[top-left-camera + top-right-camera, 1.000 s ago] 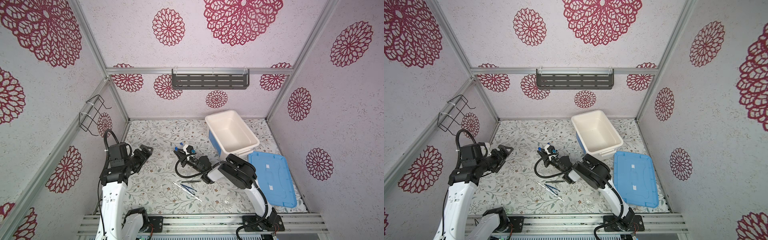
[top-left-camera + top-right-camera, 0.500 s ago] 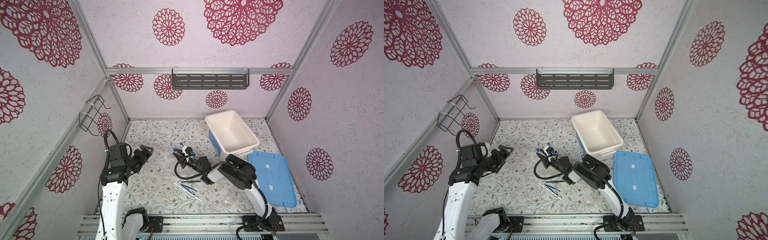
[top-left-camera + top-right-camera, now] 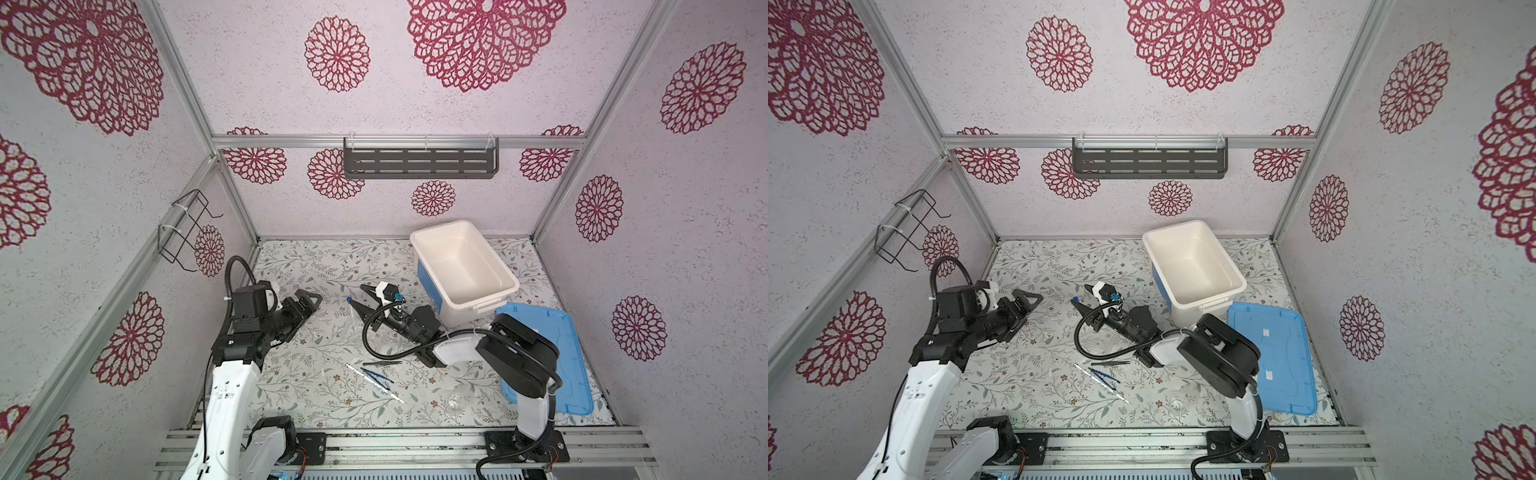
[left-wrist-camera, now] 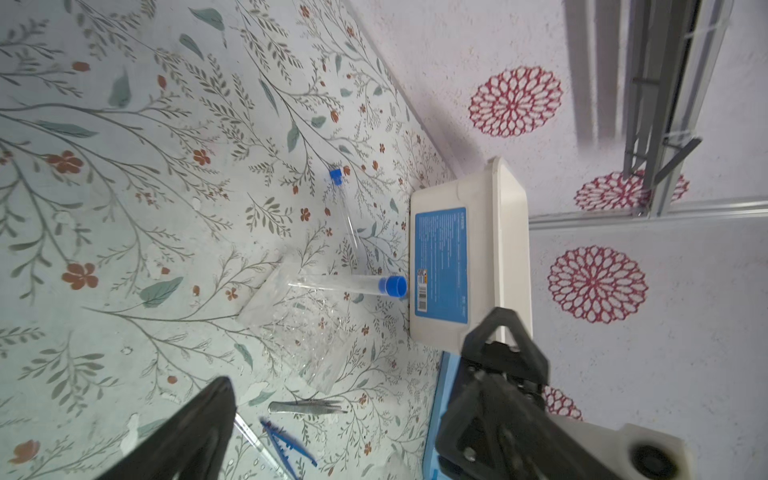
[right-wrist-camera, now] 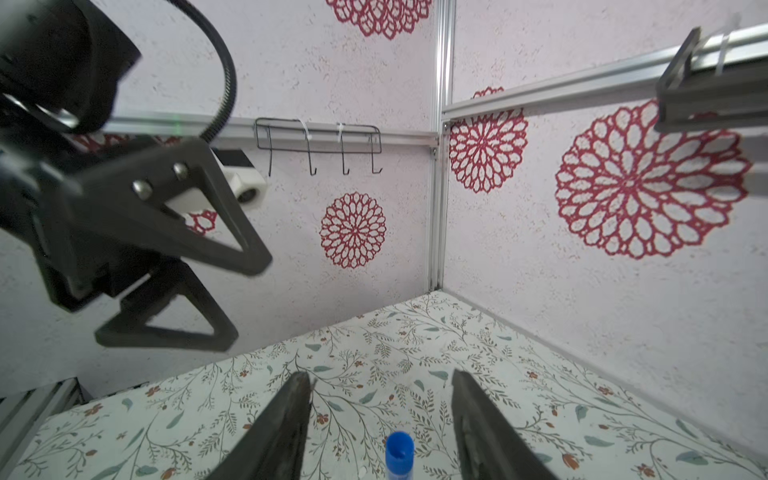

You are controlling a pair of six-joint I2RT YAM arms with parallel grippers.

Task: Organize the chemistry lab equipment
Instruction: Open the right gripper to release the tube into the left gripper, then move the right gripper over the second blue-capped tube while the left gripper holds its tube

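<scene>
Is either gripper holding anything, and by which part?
Nothing is held. The right gripper is open, with a blue-capped tube untouched below its fingers; the left gripper is open and empty.

We find no wording that we can actually read. The one printed thing is a blue label [image 4: 440, 266] on the side wall of the white tub [image 4: 513, 232]. In the left wrist view it carries rows of fine pale print, too small to make out, and a small barcode [image 4: 422, 296] at one end, its digits illegible. On the blue lid [image 3: 1291, 353] we see two small white stickers [image 3: 1266, 332] — blank as far as we can tell.
</scene>
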